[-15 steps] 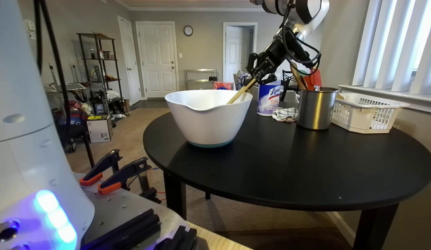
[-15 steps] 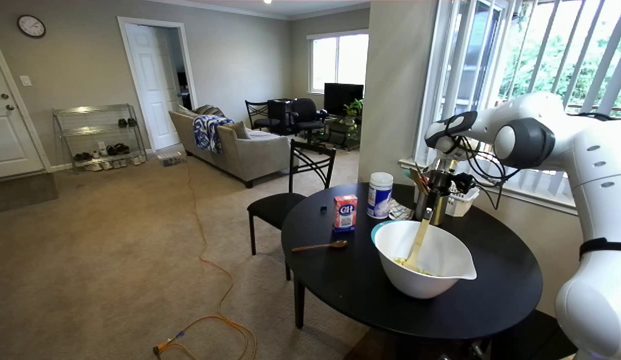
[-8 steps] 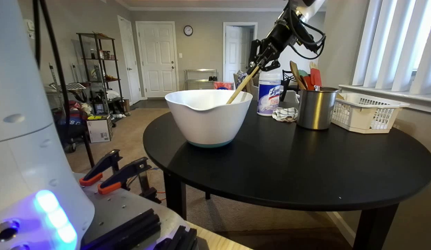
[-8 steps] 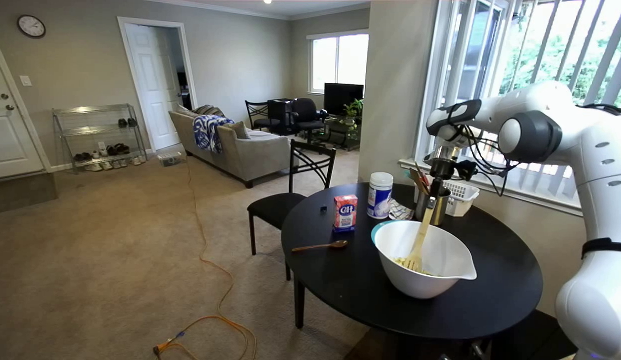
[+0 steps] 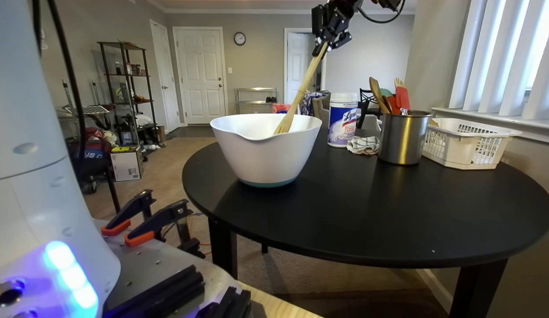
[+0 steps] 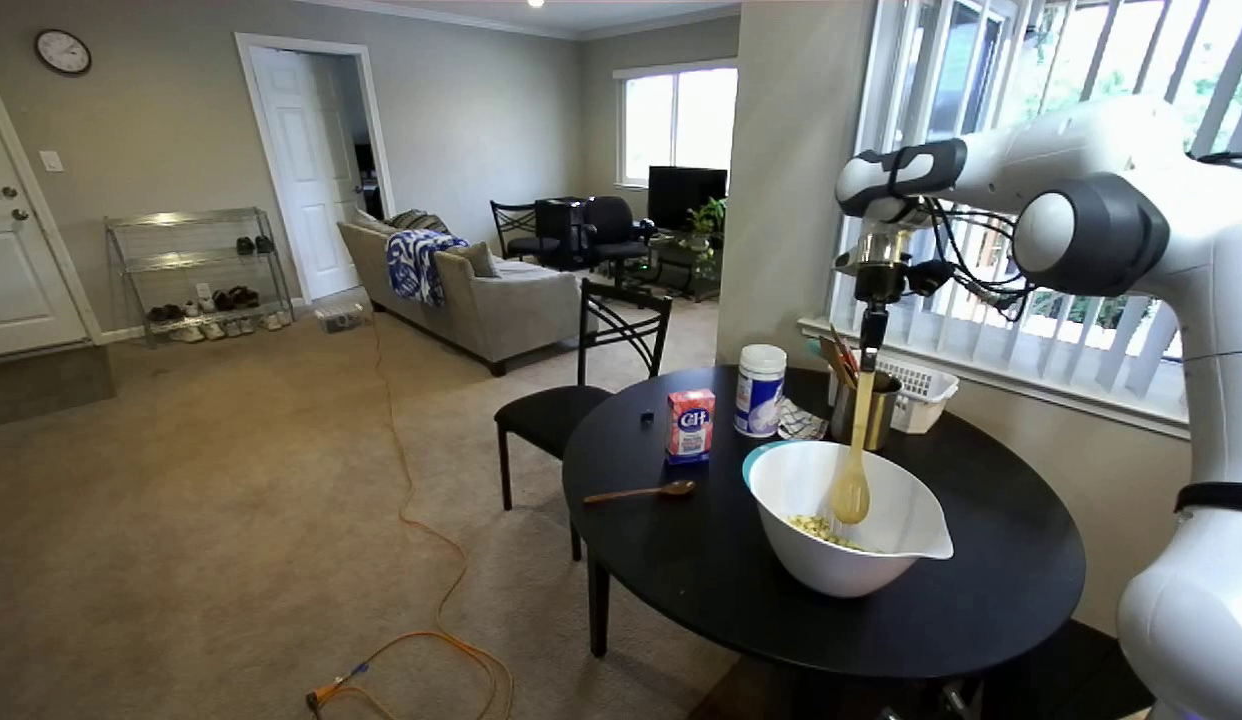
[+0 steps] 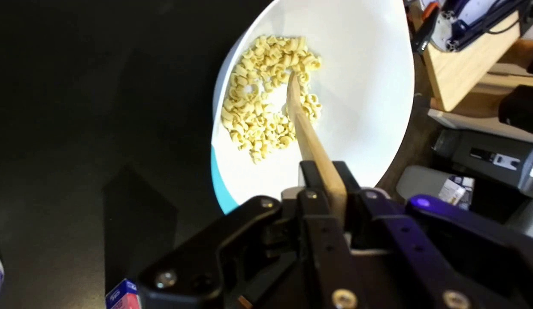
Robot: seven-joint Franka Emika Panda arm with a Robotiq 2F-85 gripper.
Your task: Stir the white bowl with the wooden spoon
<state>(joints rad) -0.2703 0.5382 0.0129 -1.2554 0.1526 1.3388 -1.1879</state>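
The white bowl (image 5: 265,152) stands on the black round table in both exterior views; it also shows in an exterior view (image 6: 846,570) with small pasta pieces (image 6: 826,529) at its bottom. In the wrist view the pasta (image 7: 253,116) lies along one side of the bowl (image 7: 361,77). My gripper (image 5: 321,47) is shut on the handle of the wooden spoon (image 5: 304,84), above the bowl. The spoon (image 6: 861,420) hangs nearly upright, slightly tilted, with its head inside the bowl, seemingly just above the pasta. In the wrist view the handle (image 7: 311,137) sits between both fingertips.
A wipes canister (image 5: 343,121), a cloth (image 5: 363,145), a steel utensil pot (image 5: 402,139) and a white basket (image 5: 469,145) stand behind the bowl. A red sugar box (image 6: 690,430) and a brown spoon (image 6: 636,492) lie beside it on the table (image 6: 981,610).
My gripper has risen with the spoon. The spoon has become more upright and turned, and its head has lifted from the pasta. The bowl has stayed in place.
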